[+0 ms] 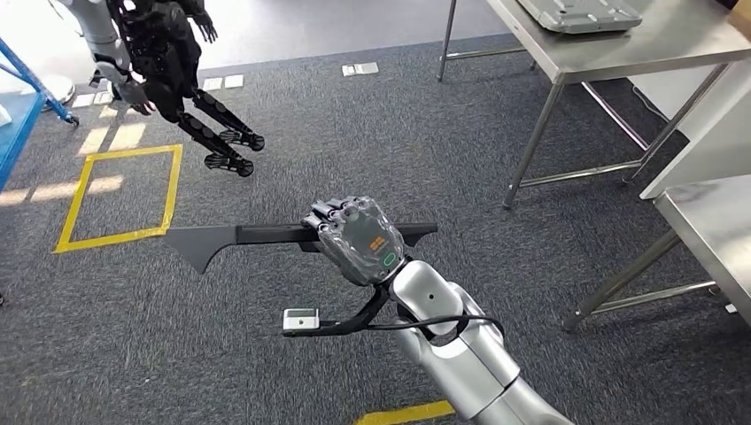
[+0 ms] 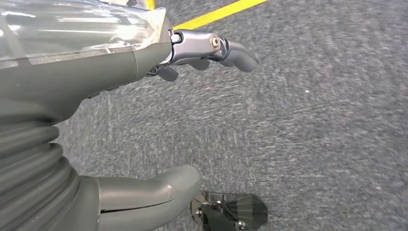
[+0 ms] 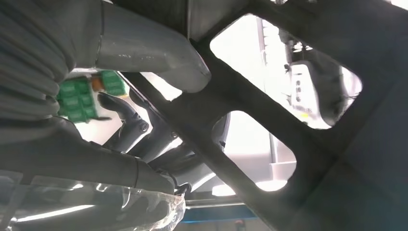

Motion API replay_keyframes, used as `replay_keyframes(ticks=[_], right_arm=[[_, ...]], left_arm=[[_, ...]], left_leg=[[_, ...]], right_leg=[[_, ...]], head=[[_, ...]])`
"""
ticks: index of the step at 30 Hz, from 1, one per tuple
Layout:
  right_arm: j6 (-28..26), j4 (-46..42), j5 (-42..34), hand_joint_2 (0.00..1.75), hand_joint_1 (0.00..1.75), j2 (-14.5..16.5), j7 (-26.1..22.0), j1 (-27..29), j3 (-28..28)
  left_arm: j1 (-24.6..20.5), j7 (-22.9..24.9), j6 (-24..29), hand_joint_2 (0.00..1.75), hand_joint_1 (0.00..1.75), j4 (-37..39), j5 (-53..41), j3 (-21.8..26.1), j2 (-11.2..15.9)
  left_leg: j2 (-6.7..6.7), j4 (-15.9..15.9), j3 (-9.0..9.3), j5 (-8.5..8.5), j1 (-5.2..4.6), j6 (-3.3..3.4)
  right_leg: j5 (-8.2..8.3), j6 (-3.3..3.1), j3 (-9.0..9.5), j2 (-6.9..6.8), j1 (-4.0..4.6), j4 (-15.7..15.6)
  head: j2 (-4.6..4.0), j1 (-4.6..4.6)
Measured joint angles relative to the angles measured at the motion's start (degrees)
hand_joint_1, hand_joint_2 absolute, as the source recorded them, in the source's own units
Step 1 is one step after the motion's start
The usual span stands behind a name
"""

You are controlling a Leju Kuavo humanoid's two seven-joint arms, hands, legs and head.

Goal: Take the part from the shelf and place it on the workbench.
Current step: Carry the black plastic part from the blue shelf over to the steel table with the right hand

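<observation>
Part [image 1: 239, 237], a long flat black plastic piece with a pointed fin at its 9 o'clock end, sits crosswise in my head view, held level above the grey carpet [image 1: 372, 150] near picture centre. My right hand [image 1: 359, 239] grips it about two thirds along, fingers wrapped over the top edge, the back of the hand with its orange mark facing the camera. The silver right arm [image 1: 460, 354] runs off toward 5 o'clock, and a small grey camera block on a black bracket [image 1: 301, 320] juts from the wrist toward 9 o'clock. In the right wrist view I see the part [image 3: 250, 130] from beneath as a dark frame with large cut-out windows, the thick grey thumb [image 3: 159, 53] pressed against one of its bars. My left hand [image 2: 120, 120] hangs over blurred carpet in its own wrist view, thumb and fingers apart with nothing between them. At 1 o'clock in the head view stands a steel workbench [image 1: 655, 44] carrying a grey moulded tray [image 1: 580, 13]; a second steel table [image 1: 708, 221] is at 3 o'clock. At 9 o'clock a yellow tape square [image 1: 120, 199] marks the floor, and at 11 o'clock stands another dark humanoid robot [image 1: 168, 62], beside a blue frame [image 1: 27, 97].
</observation>
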Motion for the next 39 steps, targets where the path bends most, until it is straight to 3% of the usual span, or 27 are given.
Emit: replay_keyframes(ticks=[2, 3, 4, 6, 8, 9, 11, 13, 15, 17, 19, 21, 23, 24, 25, 27, 29, 30, 32, 33, 35, 37, 38, 39], right_arm=[[0.0, -0.1, 0.1, 1.75, 1.75, 0.1, 0.1, 0.0, 0.0], [0.0, -0.1, 0.1, 1.75, 1.75, 0.1, 0.1, -0.1, 0.0], [0.1, -0.2, 0.1, 1.75, 1.75, 0.1, 0.1, -0.1, 0.0], [0.1, -0.2, 0.1, 1.75, 1.75, 0.3, 0.1, -0.3, -0.1], [0.2, -0.2, 0.1, 1.75, 1.75, 0.4, 0.1, -0.2, 0.0], [0.3, -0.2, 0.1, 1.75, 1.75, 0.4, 0.1, -0.2, 0.0], [0.5, -0.2, 0.1, 1.75, 1.75, 0.4, 0.1, -0.1, 0.0], [0.6, -0.2, 0.1, 1.75, 1.75, 0.5, 0.1, -0.2, 0.1], [0.6, -0.2, 0.1, 1.75, 1.75, 0.5, 0.1, -0.3, 0.1], [0.7, -0.2, 0.0, 1.75, 1.75, 0.5, 0.1, -0.4, 0.1], [0.7, -0.2, 0.0, 1.75, 1.75, 0.4, 0.1, -0.5, 0.1], [0.7, -0.2, -0.1, 1.75, 1.75, 0.4, 0.1, -0.8, 0.1], [0.7, 0.1, -0.3, 1.75, 1.75, 0.4, 0.0, -0.9, 0.2], [0.7, 0.2, -0.4, 1.75, 1.75, 0.4, 0.0, -0.9, 0.2], [0.7, 0.4, -0.5, 1.75, 1.75, 0.4, -0.1, -0.9, 0.2], [0.7, 0.6, -0.7, 1.75, 1.75, 0.4, -0.1, -1.1, 0.2], [0.7, 0.7, -0.8, 1.75, 1.75, 0.6, -0.1, -1.4, 0.2], [0.7, 0.7, -0.9, 1.75, 1.75, 0.7, -0.1, -1.5, 0.2], [0.6, 0.8, -0.9, 1.75, 1.75, 0.8, -0.2, -1.6, 0.2], [0.6, 0.9, -0.9, 1.75, 1.75, 0.8, -0.2, -1.6, 0.2], [0.6, 0.9, -0.9, 1.75, 1.75, 1.0, -0.2, -1.7, 0.2], [0.6, 1.1, -0.9, 1.75, 1.75, 1.2, -0.3, -1.8, 0.2], [0.7, 1.2, -1.0, 1.75, 1.75, 1.3, -0.3, -1.8, 0.2], [0.7, 1.3, -1.0, 1.75, 1.75, 1.3, -0.3, -1.7, 0.3]], left_arm=[[-0.1, 0.0, 0.0, 1.75, 0.0, 0.0, 0.0, 0.0, -0.1], [-0.2, 0.0, 0.0, 1.75, 0.0, 0.0, 0.0, 0.0, -0.2], [-0.2, -0.1, 0.1, 1.75, 0.0, 0.0, 0.0, 0.0, -0.3], [-0.1, -0.2, 0.1, 1.75, 0.0, 0.0, 0.0, 0.1, -0.3], [0.0, -0.6, 0.0, 1.75, 0.0, 0.0, 0.1, 0.3, -0.4], [0.1, -0.9, 0.0, 1.75, 0.0, 0.0, 0.1, 0.4, -0.4], [0.1, -1.2, 0.0, 1.75, 0.0, 0.0, 0.2, 0.4, -0.4], [0.1, -1.4, 0.1, 1.75, 0.0, 0.0, 0.2, 0.5, -0.4], [0.1, -1.5, 0.3, 1.75, 0.0, 0.1, 0.2, 0.5, -0.4], [0.1, -1.5, 0.5, 1.75, 0.0, 0.1, 0.2, 0.6, -0.4], [0.0, -1.5, 0.5, 1.75, 0.0, 0.1, 0.2, 0.6, -0.4], [0.1, -1.4, 0.5, 1.75, 0.0, 0.1, 0.2, 0.7, -0.4], [0.1, -1.4, 0.4, 1.75, 0.0, 0.1, 0.2, 0.7, -0.4], [0.1, -1.4, 0.4, 1.75, 0.0, 0.1, 0.2, 0.8, -0.4], [0.1, -1.3, 0.4, 1.75, 0.0, 0.1, 0.2, 0.8, -0.4], [0.0, -1.3, 0.4, 1.75, 0.0, 0.1, 0.3, 0.9, -0.4], [0.0, -1.3, 0.3, 1.75, 0.0, 0.1, 0.4, 1.1, -0.5], [0.0, -1.3, 0.3, 1.75, 0.0, 0.1, 0.5, 1.2, -0.5], [-0.1, -1.3, 0.2, 1.75, 0.0, 0.0, 0.6, 1.3, -0.6], [-0.2, -1.3, 0.2, 1.75, 0.0, 0.0, 0.6, 1.4, -0.6], [-0.3, -1.3, 0.2, 1.75, 0.0, 0.0, 0.6, 1.4, -0.7], [-0.2, -1.3, 0.2, 1.75, 0.0, 0.0, 0.6, 1.5, -0.6], [-0.1, -1.3, 0.2, 1.75, 0.0, 0.0, 0.6, 1.6, -0.6], [0.0, -1.2, 0.2, 1.75, 0.0, 0.0, 0.6, 1.6, -0.6]], left_leg=[[0.88, 0.2, 0.24, -0.49, 0.31, -0.65], [0.29, 0.8, 0.05, -1.23, 0.6, -0.93], [-1.02, 2.6, -0.63, -2.57, 0.85, -1.14], [-4.54, 9.4, -3.63, -6.45, 1.1, -1.27], [-6.0, 16.1, -6.92, -8.87, 1.13, -1.24], [-6.2, 17.0, -7.55, -8.54, 1.15, -1.19], [-6.86, 12.5, -5.74, -5.0, 1.33, -1.06], [-9.84, 5.5, -2.64, -1.86, 1.83, -1.1], [-11.92, 2.4, -1.52, -1.3, 1.87, -1.0], [-10.81, 2.0, -1.46, -1.01, 1.5, -0.25], [-9.18, 1.5, -1.23, -0.36, 1.33, 0.81], [-7.38, 1.2, -1.24, 0.01, 1.0, 1.42], [-5.53, 1.2, -1.4, 0.05, 0.63, 1.57], [-4.67, 1.2, -1.45, 0.05, 0.5, 1.58], [-3.88, 1.2, -1.46, 0.04, 0.42, 1.58], [-2.48, 1.2, -1.37, -0.02, 0.32, 1.49], [-1.35, 1.2, -1.29, -0.2, 0.06, 1.14], [-0.87, 1.2, -1.2, -0.26, -0.05, 0.92], [-0.02, 1.1, -0.9, -0.37, -0.02, 0.36], [-0.43, 1.2, -0.87, -0.64, 0.12, 0.01], [-3.09, 3.9, -1.97, -2.74, 0.46, -0.61], [-5.73, 11.1, -5.26, -6.4, 0.63, -1.0], [-6.14, 14.7, -7.02, -7.69, 0.65, -1.17], [-6.29, 16.7, -8.17, -7.95, 0.72, -1.29]], right_leg=[[0.16, -0.95, -0.04, 1.46, 0.02, -0.1], [0.29, -1.44, -0.02, 2.21, -0.1, -0.2], [0.42, -1.96, 0.01, 2.94, -0.24, -0.4], [0.62, -2.7, -0.03, 4.34, -0.17, -0.5], [0.68, -2.91, -0.11, 5.88, 0.14, -0.4], [0.69, -2.91, -0.12, 6.71, 0.25, -0.4], [0.71, -2.87, -0.1, 8.35, 0.28, -0.1], [0.79, -2.67, -0.38, 9.79, 0.4, 0.2], [1.21, -1.96, -1.12, 11.11, 0.53, 0.3], [1.82, -0.98, -1.91, 12.16, 0.49, 0.0], [1.04, -0.76, -3.23, 10.08, 0.69, 1.7], [-1.96, -1.31, -6.31, 6.68, 0.94, 7.9], [-4.74, -1.51, -9.51, 5.59, 0.98, 15.2], [-5.13, -1.34, -9.85, 5.44, 0.99, 16.6], [-4.72, -1.06, -8.95, 5.27, 1.02, 15.6], [-2.49, -0.68, -4.06, 3.63, 1.17, 7.7], [-0.82, -1.12, -0.07, 1.57, 1.76, 1.0], [-0.58, -1.54, 0.53, 1.13, 2.05, -0.1], [-0.26, -2.26, 0.51, 2.25, 2.06, -0.3], [-0.09, -2.59, 0.65, 2.87, 1.75, -0.6], [0.26, -3.34, 0.99, 4.0, 1.02, -1.0], [0.38, -3.72, 0.99, 5.17, 0.94, -1.1], [0.41, -3.78, 0.95, 5.83, 0.99, -1.1], [0.45, -3.8, 0.92, 6.58, 1.02, -1.0]], head=[[0.0, -0.1], [0.0, -0.14], [0.0, -0.25], [0.0, -0.52], [0.0, -0.67], [0.0, -0.66], [0.0, -0.66], [0.0, -0.62], [0.0, -0.54], [0.0, -0.45], [0.0, -0.22], [0.0, 0.08], [0.0, 0.23], [0.0, 0.25], [0.0, 0.28], [0.0, 0.33], [0.0, 0.34], [0.0, 0.35], [0.0, 0.34], [0.0, 0.27], [0.0, 0.08], [0.0, -0.13], [0.0, -0.2], [0.0, -0.21]])
